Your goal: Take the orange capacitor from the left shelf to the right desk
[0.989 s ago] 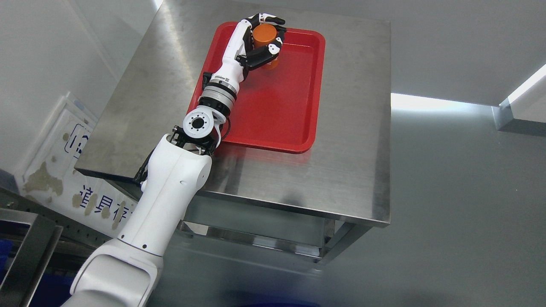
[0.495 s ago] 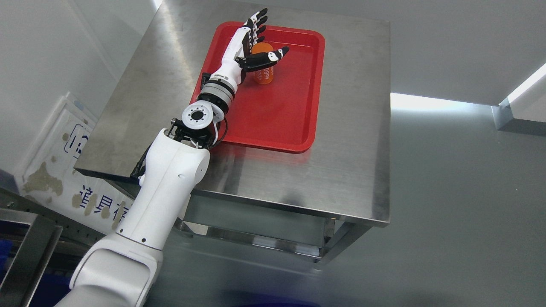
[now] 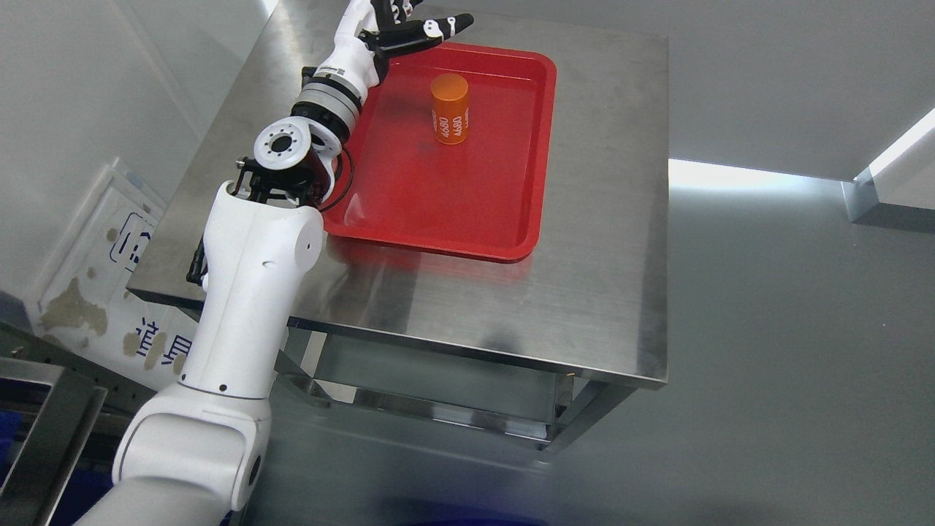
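Observation:
An orange capacitor (image 3: 449, 109) with white "4680" print stands upright in the far part of a red tray (image 3: 467, 197) on the steel desk (image 3: 570, 292). My left hand (image 3: 409, 22) is raised at the top edge, up and to the left of the capacitor and well apart from it. Its fingers are spread open and hold nothing, and some fingertips are cut off by the frame edge. The left arm (image 3: 248, 277) rises from the lower left across the desk's left side.
A white panel with blue print (image 3: 109, 285) leans at the left below the desk. A metal frame (image 3: 44, 431) shows at the lower left corner. Grey floor lies to the right of the desk.
My left hand let go of the orange capacitor, which now stands alone in the tray. The hand opened and drew back up and to the left.

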{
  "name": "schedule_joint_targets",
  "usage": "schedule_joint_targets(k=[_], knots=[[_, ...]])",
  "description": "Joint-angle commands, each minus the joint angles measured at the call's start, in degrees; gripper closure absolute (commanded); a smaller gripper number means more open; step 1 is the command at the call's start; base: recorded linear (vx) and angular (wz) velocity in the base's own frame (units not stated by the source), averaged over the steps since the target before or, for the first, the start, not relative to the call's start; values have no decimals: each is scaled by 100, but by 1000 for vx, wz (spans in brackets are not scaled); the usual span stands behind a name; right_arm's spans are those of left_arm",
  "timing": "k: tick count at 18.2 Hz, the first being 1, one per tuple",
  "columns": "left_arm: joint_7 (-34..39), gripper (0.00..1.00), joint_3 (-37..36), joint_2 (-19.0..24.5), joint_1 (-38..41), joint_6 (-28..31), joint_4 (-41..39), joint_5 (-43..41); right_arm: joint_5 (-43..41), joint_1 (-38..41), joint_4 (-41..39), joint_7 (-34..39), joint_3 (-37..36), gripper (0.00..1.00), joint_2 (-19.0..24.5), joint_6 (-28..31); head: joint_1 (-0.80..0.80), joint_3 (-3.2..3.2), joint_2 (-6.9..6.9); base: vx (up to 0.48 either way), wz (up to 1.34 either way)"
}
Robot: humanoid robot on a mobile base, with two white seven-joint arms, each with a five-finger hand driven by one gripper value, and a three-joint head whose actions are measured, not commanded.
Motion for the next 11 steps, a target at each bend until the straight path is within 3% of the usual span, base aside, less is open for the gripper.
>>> schedule_joint_targets(k=[1,5,8,11], knots=[[-141,0,1898,100,717,108,-1719,141,18,132,-100,13,-96,0,-99,1,0,0,0,0,0],[191,0,1804,100,1772,82,-2520,141,18,132,-100,22,-105,0,-99,1,0,0,0,0,0],[1209,0,1724,100,2011,-145,-2495,123,18,132,-100,13,-96,0,-99,1,0,0,0,0,0],[1056,0,1671,100,2169,-524,-2504,123,18,132,-100,22,-96,0,-99,1,0,0,0,0,0]])
